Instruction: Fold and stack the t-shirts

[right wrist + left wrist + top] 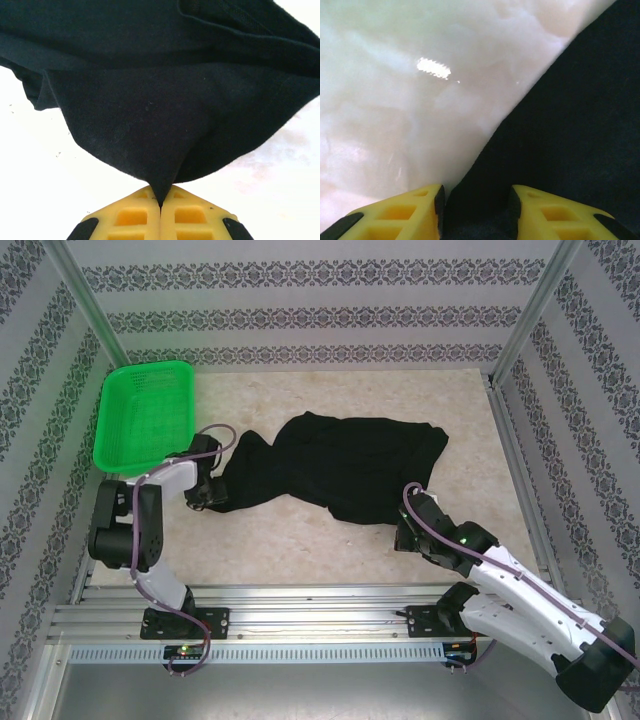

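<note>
One black t-shirt lies crumpled and stretched across the middle of the table. My left gripper is at its left end, low on the table. In the left wrist view the yellow fingers stand apart, with the edge of the black t-shirt lying in the gap of my left gripper; a sliver of table still shows beside the left pad. My right gripper is at the shirt's near right edge. In the right wrist view my right gripper is shut on a pinched point of the t-shirt, which pulls into a cone.
A green mesh basket sits at the back left of the table, just behind the left arm. Patterned walls and metal posts enclose the table. Bare pale tabletop lies in front of the shirt, between the arms.
</note>
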